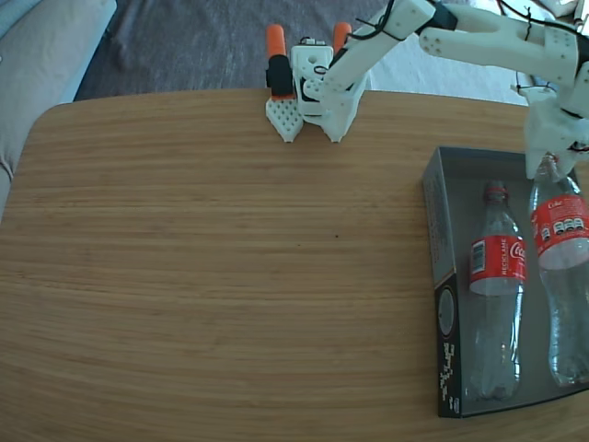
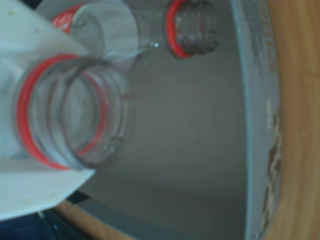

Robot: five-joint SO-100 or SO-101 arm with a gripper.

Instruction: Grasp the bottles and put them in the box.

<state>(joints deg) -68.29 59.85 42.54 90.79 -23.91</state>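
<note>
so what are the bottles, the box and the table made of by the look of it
Bottles: clear glossy plastic, seemingly; the box floor shows through them. Box: probably cardboard, matte grey inside, with thin folded walls and a printed black side. Table: wood or wood-look laminate with a smooth grain pattern; which one is unclear.

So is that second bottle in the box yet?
Partly: the right bottle lies over the box, neck gripped by the gripper.

White printed arm (image 1: 479,41) with black cables, orange parts.

Glossy clear plastic bottles (image 1: 497,276), matt cardboard box (image 1: 444,276)
</note>
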